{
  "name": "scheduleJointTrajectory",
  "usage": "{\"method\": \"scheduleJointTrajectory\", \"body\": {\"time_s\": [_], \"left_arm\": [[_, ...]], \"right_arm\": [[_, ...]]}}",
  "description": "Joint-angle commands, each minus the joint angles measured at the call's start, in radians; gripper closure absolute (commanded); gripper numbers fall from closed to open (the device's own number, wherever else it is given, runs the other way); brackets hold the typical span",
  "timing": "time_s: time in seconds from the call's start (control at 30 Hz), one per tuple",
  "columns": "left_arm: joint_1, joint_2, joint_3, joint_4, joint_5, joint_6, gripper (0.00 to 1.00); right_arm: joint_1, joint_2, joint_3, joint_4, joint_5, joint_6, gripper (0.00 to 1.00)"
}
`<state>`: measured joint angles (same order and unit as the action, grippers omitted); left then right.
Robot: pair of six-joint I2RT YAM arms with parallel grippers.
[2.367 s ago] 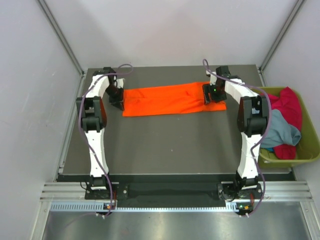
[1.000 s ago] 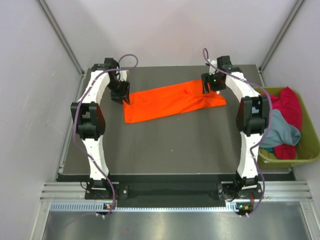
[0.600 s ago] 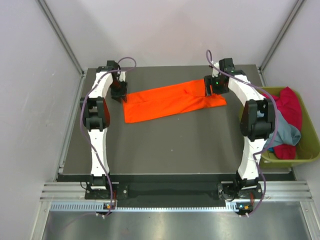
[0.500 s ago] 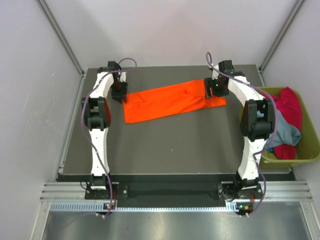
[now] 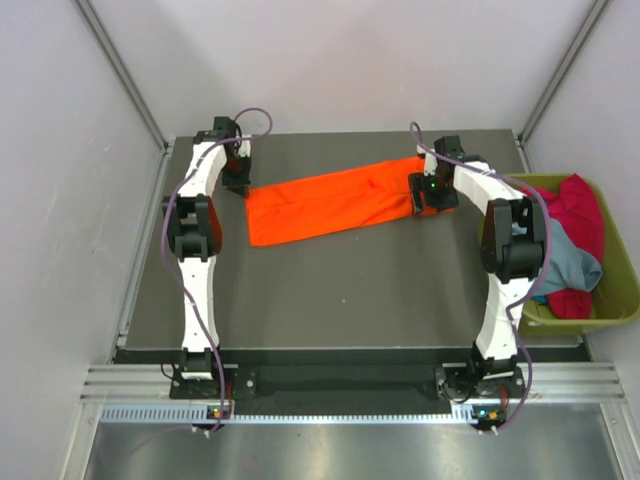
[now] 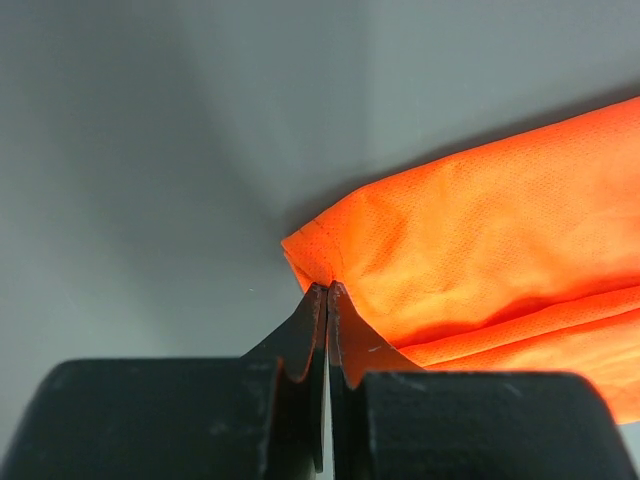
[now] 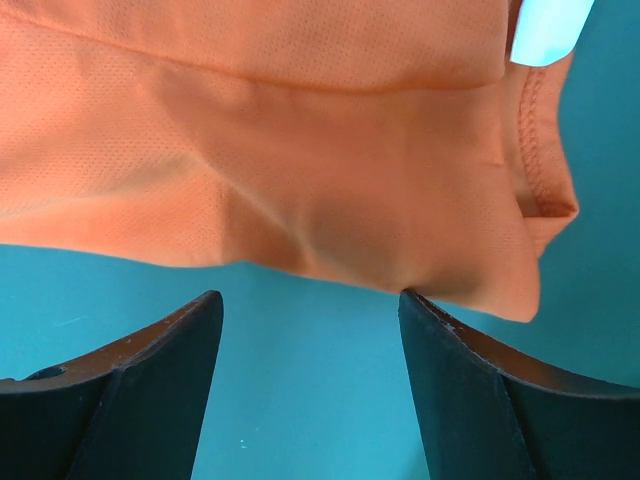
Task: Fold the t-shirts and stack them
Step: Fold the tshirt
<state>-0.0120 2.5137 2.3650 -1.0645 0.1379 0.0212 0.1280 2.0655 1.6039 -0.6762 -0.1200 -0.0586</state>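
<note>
The bright orange cloth t-shirt [image 5: 340,203] lies as a long strip across the far part of the dark grey table [image 5: 350,290], open tabletop nearer. The left gripper [image 6: 327,300], arm reaching far, pinches its left corner; the right gripper [image 7: 310,325] hangs with jaws apart over its right end

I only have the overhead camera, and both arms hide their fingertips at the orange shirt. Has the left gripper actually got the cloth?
Observer: Yes. In the left wrist view the left gripper is shut on the very corner of the orange shirt.
Operator: And the right one?
Observer: The right gripper is open, holding nothing; its fingers stand over bare table at the shirt's edge.
Operator: Which end is that?
Observer: Likely the neck end: a white label shows beside a stitched band.
</note>
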Motion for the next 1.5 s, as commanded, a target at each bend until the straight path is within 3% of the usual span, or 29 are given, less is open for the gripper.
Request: {"method": "scheduleJointTrajectory", "body": {"time_s": [0.0,0.6,1.0,1.33,1.47], "left_arm": [[0.004,-0.007,-0.006,0.015,0.015,-0.004,1.00],[0.030,-0.237,-0.236,-0.043,0.020,0.003,1.00],[0.015,-0.392,-0.527,-0.074,0.104,0.003,1.00],[-0.080,-0.516,-0.681,-0.078,0.121,-0.007,1.00],[-0.120,-0.570,-0.731,-0.075,0.124,-0.015,1.00]], "right_arm": [[-0.002,0.015,0.051,0.027,0.016,0.009,0.29],[-0.002,0.232,0.349,0.036,0.040,-0.004,0.27],[0.025,0.378,0.577,0.081,0.028,0.012,0.26],[0.051,0.432,0.671,0.113,0.003,0.025,0.25],[0.047,0.368,0.631,0.073,0.006,0.023,0.25]]}}
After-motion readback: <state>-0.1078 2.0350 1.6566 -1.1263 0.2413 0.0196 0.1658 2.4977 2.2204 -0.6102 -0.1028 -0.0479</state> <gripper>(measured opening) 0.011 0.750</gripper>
